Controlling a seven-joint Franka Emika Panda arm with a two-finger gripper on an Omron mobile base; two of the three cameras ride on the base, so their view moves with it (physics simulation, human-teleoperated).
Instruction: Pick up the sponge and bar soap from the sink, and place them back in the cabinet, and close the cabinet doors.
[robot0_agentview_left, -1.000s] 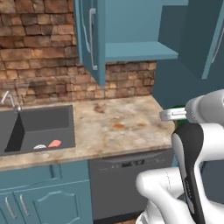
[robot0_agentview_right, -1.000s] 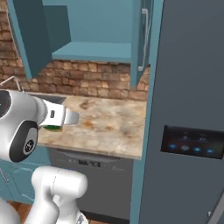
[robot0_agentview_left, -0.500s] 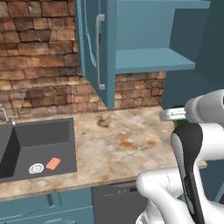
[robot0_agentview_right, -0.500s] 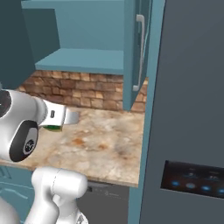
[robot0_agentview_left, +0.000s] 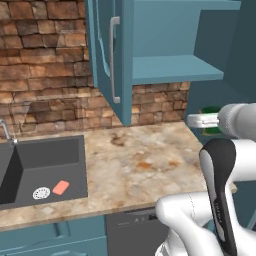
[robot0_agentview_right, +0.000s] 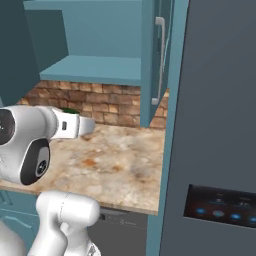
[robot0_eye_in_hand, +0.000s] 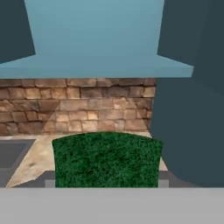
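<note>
Clamped around the sponge (robot0_eye_in_hand: 105, 159) right now, my claw (robot0_eye_in_hand: 105, 183) is partway closed with the green scrubby side filling the space between the fingers. From the left side you can just catch that green peeking out past my wrist, held up over the right end of the counter (robot0_agentview_left: 140, 165), below the shelf.

Straight ahead is the cabinet (robot0_eye_in_hand: 96, 65), both doors (robot0_agentview_left: 107, 60) swung open, shelf bare as far as I can see. I'm lower than the shelf edge, looking at brick wall (robot0_eye_in_hand: 78, 105) under it.

So I'd say I'm on the carry-the-sponge-up step. Next move needs lift first, then a reach forward so the sponge clears the shelf lip before I let go. The right door (robot0_agentview_right: 155, 60) is close on that side, so I'd keep centred going in.

The soap (robot0_agentview_left: 61, 187) is in the sink (robot0_agentview_left: 45, 170), lying just beside the white drain (robot0_agentview_left: 41, 192). That's trip two, then the doors get shut.
</note>
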